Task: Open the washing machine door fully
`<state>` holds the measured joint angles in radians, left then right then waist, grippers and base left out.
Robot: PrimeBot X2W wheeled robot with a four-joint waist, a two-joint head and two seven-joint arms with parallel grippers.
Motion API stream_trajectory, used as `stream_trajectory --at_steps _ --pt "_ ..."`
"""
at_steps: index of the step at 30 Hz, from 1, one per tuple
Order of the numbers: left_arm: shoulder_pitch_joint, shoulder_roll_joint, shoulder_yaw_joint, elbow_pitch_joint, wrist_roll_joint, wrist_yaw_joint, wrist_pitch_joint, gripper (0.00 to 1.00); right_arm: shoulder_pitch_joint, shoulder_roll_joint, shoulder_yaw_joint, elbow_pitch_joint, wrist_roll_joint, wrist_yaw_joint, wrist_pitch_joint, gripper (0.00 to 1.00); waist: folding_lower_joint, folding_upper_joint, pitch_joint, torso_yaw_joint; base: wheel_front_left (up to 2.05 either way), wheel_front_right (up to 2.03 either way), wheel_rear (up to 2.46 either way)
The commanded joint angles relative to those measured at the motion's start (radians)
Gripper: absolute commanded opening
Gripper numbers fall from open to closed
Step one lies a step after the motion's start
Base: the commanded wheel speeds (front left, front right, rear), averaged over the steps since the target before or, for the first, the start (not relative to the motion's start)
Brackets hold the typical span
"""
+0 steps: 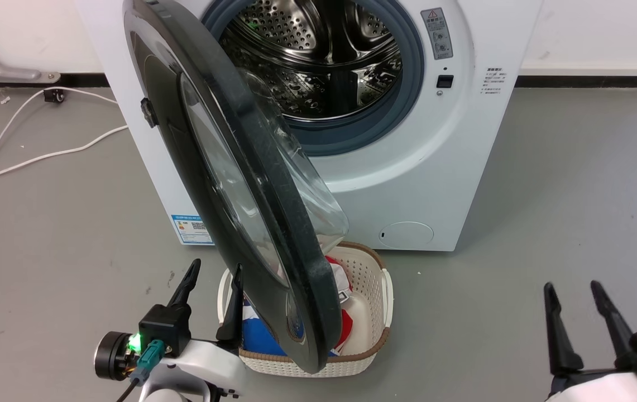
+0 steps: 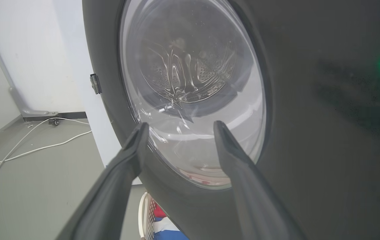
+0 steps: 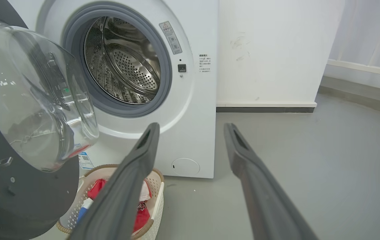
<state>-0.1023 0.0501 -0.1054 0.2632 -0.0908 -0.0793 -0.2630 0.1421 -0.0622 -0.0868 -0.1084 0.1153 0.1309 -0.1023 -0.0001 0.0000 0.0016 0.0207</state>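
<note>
The big white boxy front-loading washing machine (image 1: 435, 167) has its large round glossy black door (image 1: 262, 195) with bulging glass centre swung about halfway out on the robot's left, lower rim over the cream perforated laundry basket (image 1: 373, 290). The left hand (image 1: 216, 276), fingers spread and empty, sits just beside the door's outer face; the right hand (image 1: 572, 298), likewise spread, is well apart. Hazard: the left hand likely blocks the remaining swing, so further opening may jam the door against it.

Bare laundry room: washing machine (image 1: 435, 167), clothes basket (image 1: 368, 279), grey floor (image 1: 575, 195), white walls (image 1: 603, 33).
</note>
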Motion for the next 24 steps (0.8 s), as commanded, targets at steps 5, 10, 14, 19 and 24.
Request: stream_trajectory --at_steps 5,10,14,19,24 --pt "0.008 0.0 0.004 0.002 0.009 -0.008 -0.003 1.0 0.011 0.01 0.027 0.048 -0.01 0.0 -0.036 1.0 0.0001 0.0 0.001 0.0 0.0 0.0 0.0" --pt "0.007 0.0 0.007 0.007 0.009 -0.006 -0.003 1.0 -0.003 0.012 0.027 0.065 -0.023 0.0 -0.048 1.0 0.0001 0.0 0.003 0.0 0.0 0.0 0.0" --pt "0.007 0.0 0.008 0.008 0.008 -0.006 -0.003 1.0 -0.009 0.013 0.026 0.066 -0.026 0.0 -0.051 1.0 0.0001 0.0 0.003 -0.001 0.0 0.0 0.0" --pt "0.007 0.0 0.009 0.008 0.008 -0.006 -0.003 1.0 -0.008 0.013 0.028 0.058 -0.024 0.0 -0.047 1.0 0.0001 0.0 0.002 -0.001 0.0 0.0 0.0" --pt "0.008 0.0 0.01 0.012 0.003 -0.007 -0.003 1.0 -0.002 0.013 0.03 0.051 -0.023 0.0 -0.043 1.0 0.0001 0.0 0.0 -0.001 0.0 0.0 0.0"
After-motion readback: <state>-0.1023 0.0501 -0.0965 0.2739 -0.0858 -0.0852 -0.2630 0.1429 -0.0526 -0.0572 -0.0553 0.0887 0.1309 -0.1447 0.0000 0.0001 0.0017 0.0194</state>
